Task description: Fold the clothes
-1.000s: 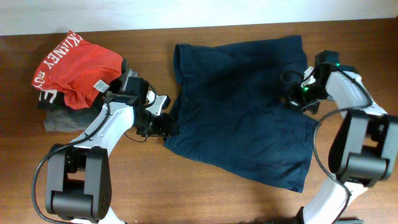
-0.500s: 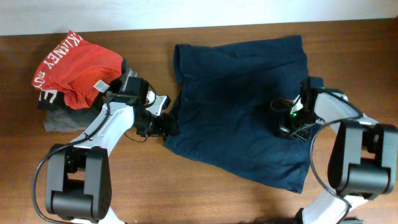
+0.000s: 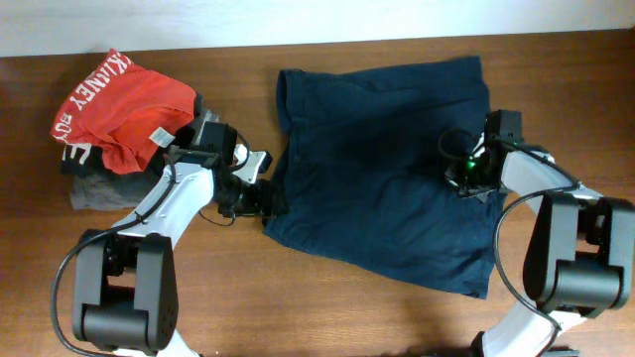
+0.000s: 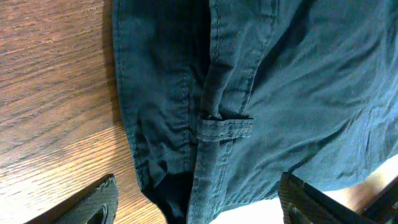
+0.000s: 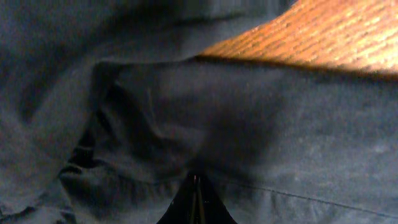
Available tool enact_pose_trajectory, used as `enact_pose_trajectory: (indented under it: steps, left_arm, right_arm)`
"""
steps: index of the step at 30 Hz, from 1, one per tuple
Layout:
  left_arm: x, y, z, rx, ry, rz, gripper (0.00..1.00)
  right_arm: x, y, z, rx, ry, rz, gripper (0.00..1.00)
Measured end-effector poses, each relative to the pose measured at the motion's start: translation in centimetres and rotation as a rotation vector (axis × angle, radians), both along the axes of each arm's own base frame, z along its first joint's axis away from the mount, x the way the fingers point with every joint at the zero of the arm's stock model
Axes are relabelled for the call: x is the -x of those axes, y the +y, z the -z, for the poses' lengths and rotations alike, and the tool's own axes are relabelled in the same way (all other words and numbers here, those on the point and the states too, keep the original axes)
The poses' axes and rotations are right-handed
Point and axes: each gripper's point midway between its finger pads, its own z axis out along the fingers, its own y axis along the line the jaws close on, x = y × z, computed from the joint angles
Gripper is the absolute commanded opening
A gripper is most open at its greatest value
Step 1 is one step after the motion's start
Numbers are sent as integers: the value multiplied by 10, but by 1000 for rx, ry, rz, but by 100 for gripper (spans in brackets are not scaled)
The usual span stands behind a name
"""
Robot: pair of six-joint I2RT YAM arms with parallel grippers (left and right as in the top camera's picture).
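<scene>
red garment (image 3: 119,114) top-left carries white block lettering, partly readable as "kinney", rest folded out of sight; it sits on a grey folded garment (image 3: 91,193); navy garment (image 3: 382,169) lies spread on the table (image 3: 327,317), centre to right; long axis runs upper-left to lower-right, lower edge slanted; plain dark cloth, soft creases; a stitched band with 1 belt loop (image 4: 225,127) runs at its left edge; left tool (image 3: 260,198) sits at that edge, jaws spread wide over the cloth; right tool (image 3: 466,178) is on the garment's right part, jaws pinched together on a pucker of cloth
</scene>
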Motion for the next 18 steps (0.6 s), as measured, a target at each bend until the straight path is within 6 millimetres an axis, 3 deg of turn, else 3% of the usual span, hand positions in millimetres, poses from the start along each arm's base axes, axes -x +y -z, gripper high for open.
enact_pose_trajectory:
  steps: [6,8,10,12,14,16,18]
  left_arm:
    - [0,1,1,-8,2,-2,85]
    - [0,4,2,-23,3,-6,61]
    - [1,6,3,-40,7,-8,56]
    - [5,9,4,-55,20,-4,57]
    - [13,10,5,-67,45,14,61]
    - [19,11,6,-76,62,37,61]
    - [22,9,7,-81,59,59,48]
  right_arm:
    - [15,0,-10,-31,93,-95,6]
    - [19,-1,-21,-39,98,-107,13]
    - [24,-3,-41,-36,77,-114,19]
    - [31,-4,-71,-28,41,-117,37]
    - [41,-4,-103,-17,-5,-118,46]
    - [53,-2,-132,-4,-41,-124,48]
    - [69,1,-152,2,-47,-125,49]
